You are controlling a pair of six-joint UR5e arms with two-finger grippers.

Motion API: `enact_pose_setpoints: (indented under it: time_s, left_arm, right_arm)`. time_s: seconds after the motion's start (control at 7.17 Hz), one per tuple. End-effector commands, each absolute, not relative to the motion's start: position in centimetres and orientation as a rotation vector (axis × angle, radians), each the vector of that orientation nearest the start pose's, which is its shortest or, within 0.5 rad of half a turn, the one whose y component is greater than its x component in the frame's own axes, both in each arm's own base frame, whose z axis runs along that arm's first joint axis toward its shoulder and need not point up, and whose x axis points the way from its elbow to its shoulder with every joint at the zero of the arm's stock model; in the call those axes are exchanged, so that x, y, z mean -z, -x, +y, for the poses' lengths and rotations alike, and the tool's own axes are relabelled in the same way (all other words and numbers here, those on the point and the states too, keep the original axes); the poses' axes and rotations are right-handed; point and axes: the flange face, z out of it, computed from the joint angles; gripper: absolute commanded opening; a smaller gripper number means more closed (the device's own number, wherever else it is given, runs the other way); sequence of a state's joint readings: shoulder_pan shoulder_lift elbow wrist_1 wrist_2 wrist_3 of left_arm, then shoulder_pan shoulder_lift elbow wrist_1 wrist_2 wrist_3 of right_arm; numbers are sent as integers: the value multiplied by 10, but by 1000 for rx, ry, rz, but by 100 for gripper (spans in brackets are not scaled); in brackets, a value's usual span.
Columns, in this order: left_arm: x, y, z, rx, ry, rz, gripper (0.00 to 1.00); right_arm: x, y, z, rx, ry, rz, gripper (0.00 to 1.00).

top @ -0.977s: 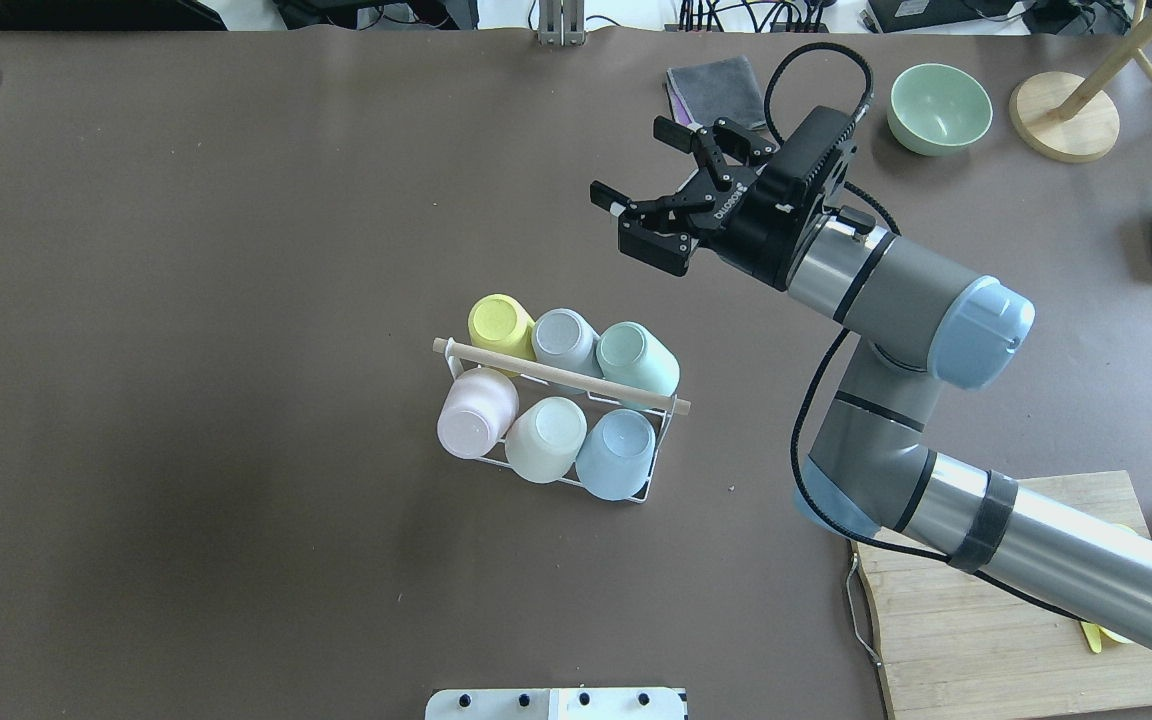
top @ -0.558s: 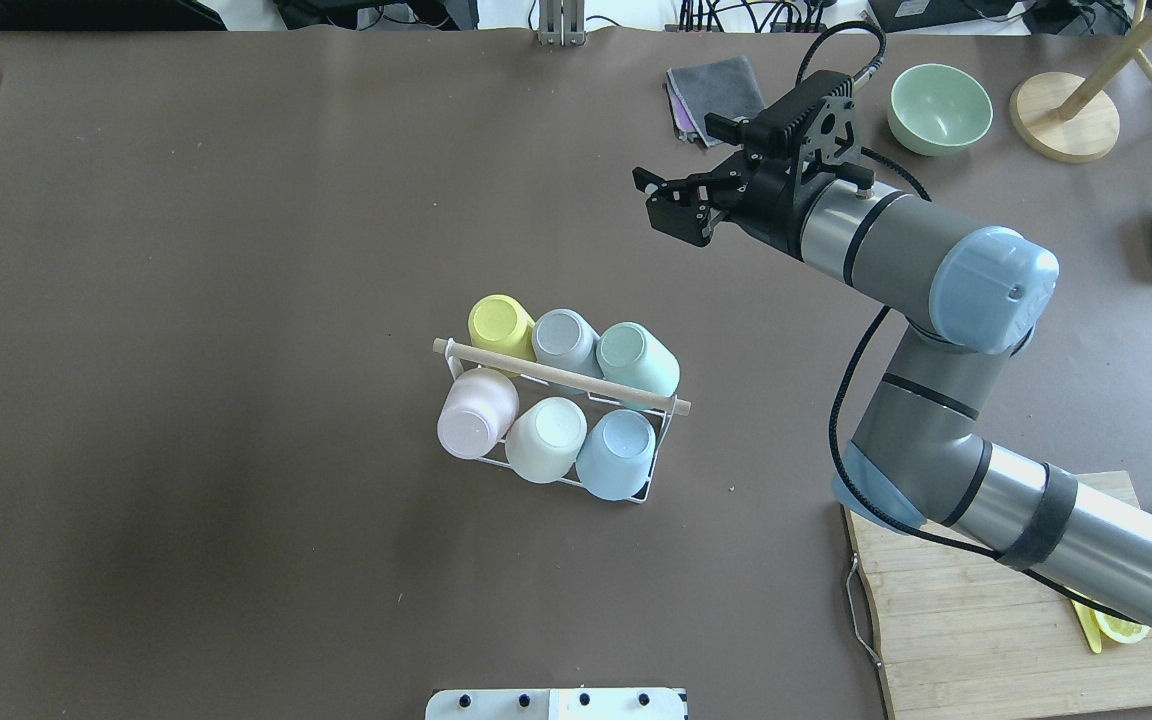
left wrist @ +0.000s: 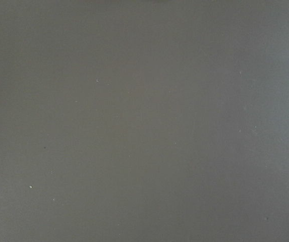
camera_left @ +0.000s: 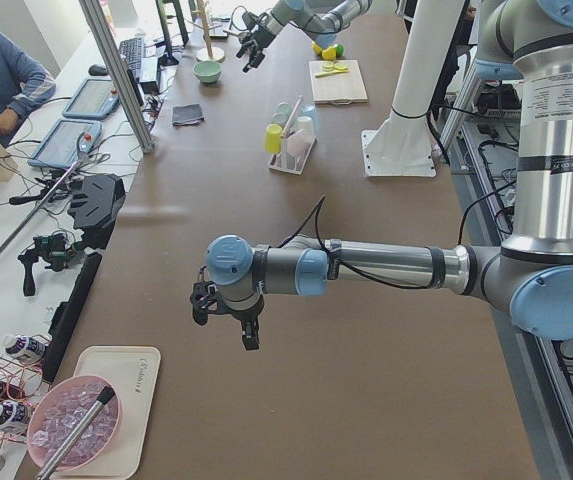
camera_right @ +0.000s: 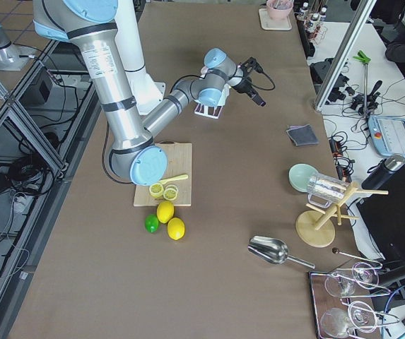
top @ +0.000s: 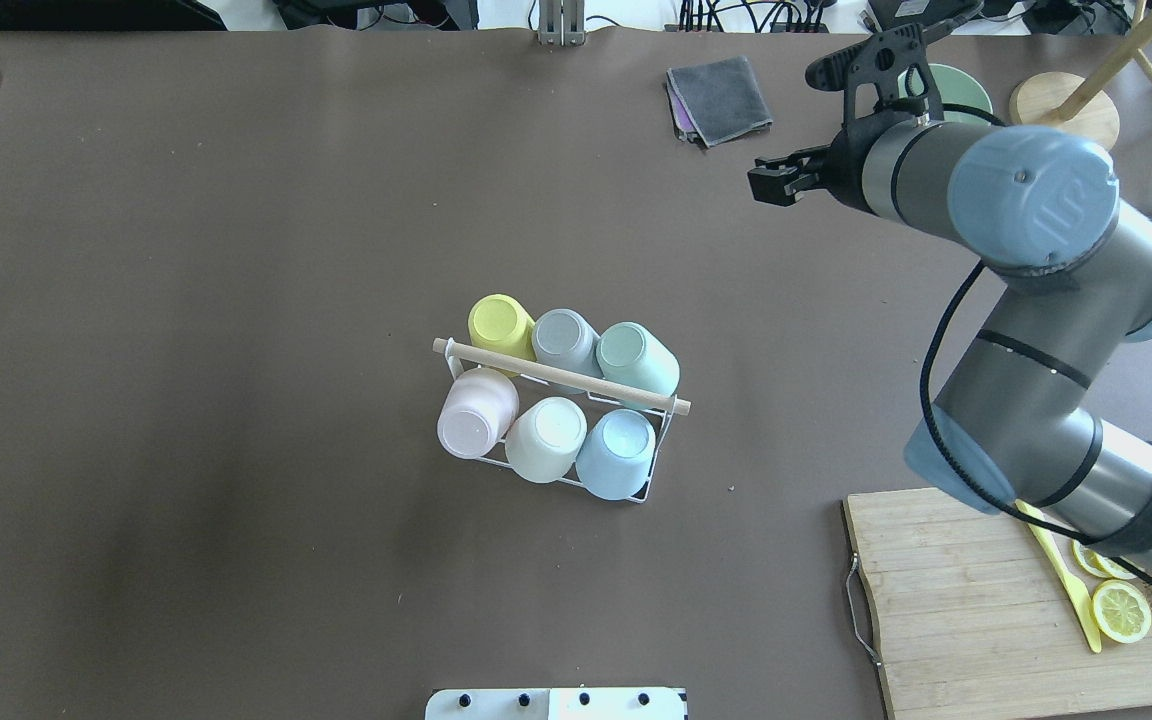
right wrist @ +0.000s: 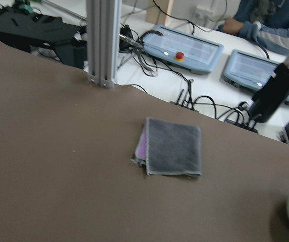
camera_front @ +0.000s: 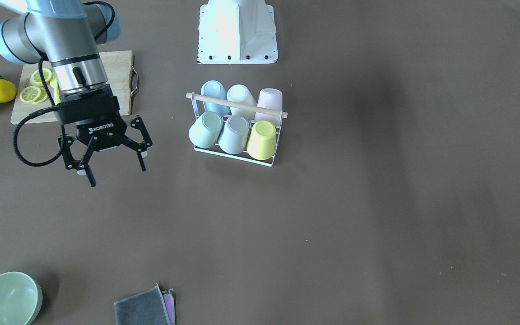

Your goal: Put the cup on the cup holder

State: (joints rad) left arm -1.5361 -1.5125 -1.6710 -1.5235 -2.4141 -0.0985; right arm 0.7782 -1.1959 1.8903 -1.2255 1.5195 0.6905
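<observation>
We count six pastel plastic cups inverted on small white wire cup holder with wooden rod handle; prongs seem full. Right gripper spread, empty, well clear of holder: task likely done. Left gripper far off from holder; it is spread too.

A robotics lab — teach pendants, tangled cables, an aluminium post.
</observation>
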Motion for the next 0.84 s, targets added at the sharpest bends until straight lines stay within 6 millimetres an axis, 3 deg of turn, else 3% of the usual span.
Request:
enact_pose_setpoints:
  time_s: [0.0,0.28,0.7]
  left_arm:
    - [-633,46,-458,-73,-7,798,98]
    - [-641,48,-456,-150,-23,774,98]
    - [-647,48,-457,-143,-10,771,98]
  right_arm:
    - [-314,253,-545,0,-496,-558,100]
    - [-405,200,-534,-78,-218,-598,100]
    - [-522,140,-491,-166,90,-677,100]
